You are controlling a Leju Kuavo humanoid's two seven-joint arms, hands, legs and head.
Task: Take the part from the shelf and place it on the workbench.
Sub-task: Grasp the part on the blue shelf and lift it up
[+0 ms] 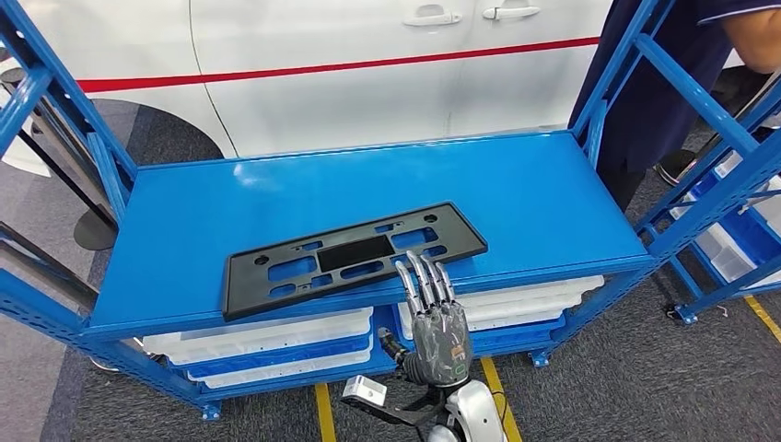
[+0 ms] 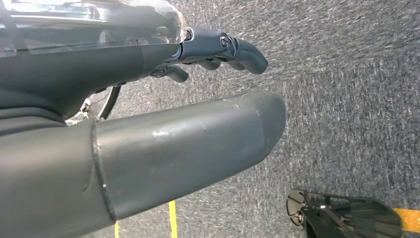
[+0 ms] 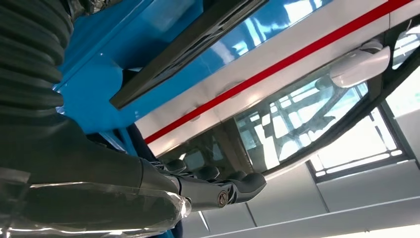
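We see a black plastic part (image 1: 355, 258), a long frame with rectangular cut-outs, lying flat and slightly askew on the top deck of a blue steel shelf (image 1: 543, 198), its near edge close to the deck's front lip. On the level beneath the deck sit stacked white trays (image 1: 276, 345) with blue edging; what they hold we cannot tell. Our right hand (image 1: 433, 318) rises from below at the shelf's front, fingers (image 1: 419, 281) straight, apart and pointing upward, their tips over the part's near edge; it holds nothing, and whether the tips touch the part we cannot tell. In the right wrist view the hand's dark fingers (image 3: 233, 186) stretch out above the blue deck, apart and empty. Our left hand (image 2: 218, 49) hangs over grey carpet (image 2: 346, 74) crossed by a yellow line (image 2: 172, 218), fingers loosely curled, gripping nothing. Behind the shelf stands a white car (image 1: 368, 55) with a red stripe, and a person in dark blue (image 1: 663, 83) stands at the right.
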